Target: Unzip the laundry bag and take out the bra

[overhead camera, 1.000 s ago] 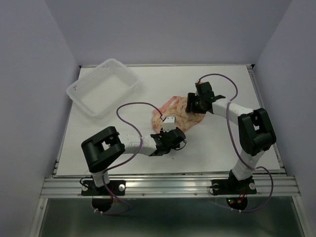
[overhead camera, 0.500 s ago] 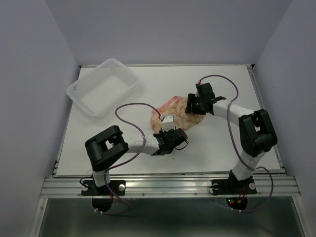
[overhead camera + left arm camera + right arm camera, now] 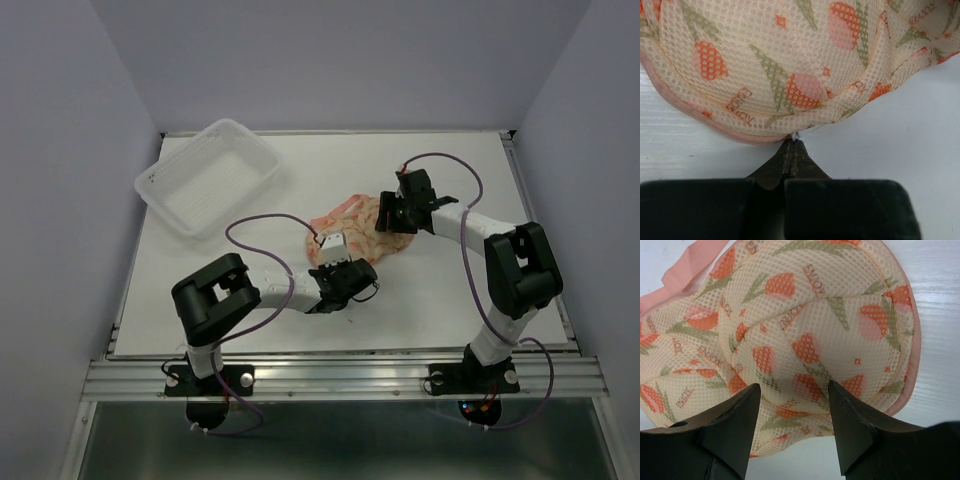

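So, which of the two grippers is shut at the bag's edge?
The left gripper: it pinches the pink zip edge of the laundry bag. The right gripper stands open over the bag.

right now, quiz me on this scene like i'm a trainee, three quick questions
1. True or false: the left pincer is wide open.
2. The right pincer is: A) shut, B) open over the laundry bag, C) inside a drawer.
3. Fill in: the white basket sits at the table's far ___ corner.
Key: 1 false, it is shut at the bag's zip edge; 2 B; 3 left.
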`<act>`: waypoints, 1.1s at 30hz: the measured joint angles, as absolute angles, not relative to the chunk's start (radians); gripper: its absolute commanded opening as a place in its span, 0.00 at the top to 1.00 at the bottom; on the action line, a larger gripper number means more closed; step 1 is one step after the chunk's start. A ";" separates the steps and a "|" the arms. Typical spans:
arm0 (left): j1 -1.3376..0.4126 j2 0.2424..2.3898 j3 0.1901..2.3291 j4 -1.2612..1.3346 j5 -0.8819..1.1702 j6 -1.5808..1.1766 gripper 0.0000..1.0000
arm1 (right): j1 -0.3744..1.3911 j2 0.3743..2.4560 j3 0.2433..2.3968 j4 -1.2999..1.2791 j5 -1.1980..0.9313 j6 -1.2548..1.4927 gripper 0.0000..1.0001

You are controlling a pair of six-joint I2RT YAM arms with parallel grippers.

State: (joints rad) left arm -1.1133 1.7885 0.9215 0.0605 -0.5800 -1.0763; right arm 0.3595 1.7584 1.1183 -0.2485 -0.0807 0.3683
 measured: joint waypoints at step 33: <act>-1.103 1.570 0.792 -0.051 -0.476 -0.871 1.00 | 0.347 1.350 0.899 -0.267 -0.219 0.579 0.31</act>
State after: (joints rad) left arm -1.1034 1.5700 0.7921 -0.0509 -0.4755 -0.8707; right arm 0.3473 1.3499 0.8989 -0.2672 -0.2192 0.5789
